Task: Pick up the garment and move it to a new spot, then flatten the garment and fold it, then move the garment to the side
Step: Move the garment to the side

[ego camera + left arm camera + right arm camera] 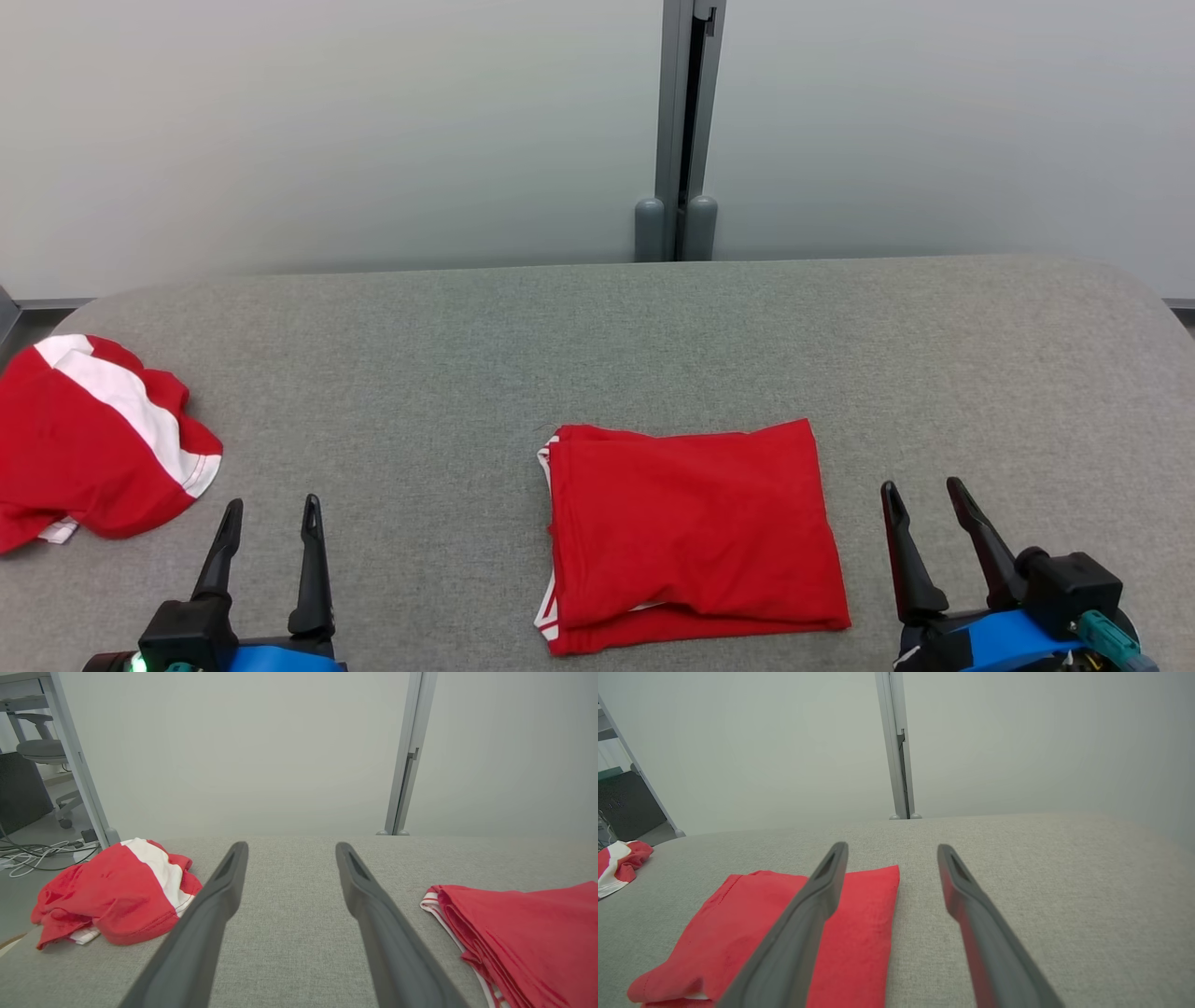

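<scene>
A red garment [691,534] lies folded into a neat rectangle on the grey table [597,336], near its front edge and a little right of centre. White trim peeks out along its left side. It appears too at the right of the left wrist view [528,938] and the lower left of the right wrist view [784,933]. My left gripper [271,509] stands open at the lower left, well left of the fold, nothing between its fingers [219,900]. My right gripper [922,487] stands open just right of the fold, also holding nothing, fingers [962,891] above the cloth-covered tabletop.
A second red garment with a white stripe [93,443] lies crumpled at the table's left edge, also seen in the left wrist view [117,891]. A pale wall with a grey post [686,131] rises behind the table. An office chair [44,749] and cables stand beyond the left side.
</scene>
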You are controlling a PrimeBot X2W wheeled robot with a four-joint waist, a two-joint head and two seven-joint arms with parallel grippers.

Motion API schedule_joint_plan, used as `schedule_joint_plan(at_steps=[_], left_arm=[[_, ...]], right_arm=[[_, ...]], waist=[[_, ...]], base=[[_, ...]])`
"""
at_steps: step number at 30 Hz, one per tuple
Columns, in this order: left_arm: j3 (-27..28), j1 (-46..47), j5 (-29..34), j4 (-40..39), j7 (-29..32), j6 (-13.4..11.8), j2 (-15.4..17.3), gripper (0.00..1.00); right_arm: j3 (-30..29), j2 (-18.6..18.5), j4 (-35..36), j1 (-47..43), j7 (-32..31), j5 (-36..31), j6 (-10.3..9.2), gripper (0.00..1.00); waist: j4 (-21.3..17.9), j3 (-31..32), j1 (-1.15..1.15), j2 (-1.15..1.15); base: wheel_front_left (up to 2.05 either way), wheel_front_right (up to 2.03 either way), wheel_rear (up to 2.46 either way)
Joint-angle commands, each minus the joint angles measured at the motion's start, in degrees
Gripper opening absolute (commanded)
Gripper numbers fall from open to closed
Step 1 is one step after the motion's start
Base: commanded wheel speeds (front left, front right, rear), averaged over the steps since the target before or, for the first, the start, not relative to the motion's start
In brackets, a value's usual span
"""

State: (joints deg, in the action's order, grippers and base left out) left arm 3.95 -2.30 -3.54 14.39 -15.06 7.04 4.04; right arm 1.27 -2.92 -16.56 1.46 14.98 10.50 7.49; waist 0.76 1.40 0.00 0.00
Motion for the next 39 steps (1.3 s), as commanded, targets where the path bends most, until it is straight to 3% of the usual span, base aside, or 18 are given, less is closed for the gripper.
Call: schedule_joint_plan(at_steps=[1, 17, 27, 39], left_arm=[[-0.1, -0.6, -0.3, 0.1, -0.1, -0.3, 0.4, 1.00], [-0.4, -0.3, -0.8, 0.1, -0.1, -0.8, 0.7, 1.00], [-1.1, 1.2, -1.0, -0.2, -0.1, -0.9, 0.6, 1.00], [-2.0, 4.1, -1.6, -0.3, -0.1, -0.5, 0.5, 1.00]], right_arm=[[-0.1, 0.0, -0.3, -1.0, 0.3, 0.3, 0.01, 1.00], [0.6, 0.0, -2.4, 0.3, 0.3, -0.3, 0.01, 1.00], [2.7, 0.0, -4.6, 8.1, -0.8, -2.8, 0.01, 1.00], [3.2, 0.0, -15.3, 17.1, -2.6, -4.8, 0.01, 1.00]], waist=[[-0.1, 0.0, 0.00, 0.00], [-0.1, -0.2, 0.00, 0.00], [0.4, -1.7, 0.00, 0.00], [3.0, -6.0, 0.00, 0.00]], base=[[0.00, 0.00, 0.00], [0.00, 0.00, 0.00], [0.00, 0.00, 0.00], [0.00, 0.00, 0.00]])
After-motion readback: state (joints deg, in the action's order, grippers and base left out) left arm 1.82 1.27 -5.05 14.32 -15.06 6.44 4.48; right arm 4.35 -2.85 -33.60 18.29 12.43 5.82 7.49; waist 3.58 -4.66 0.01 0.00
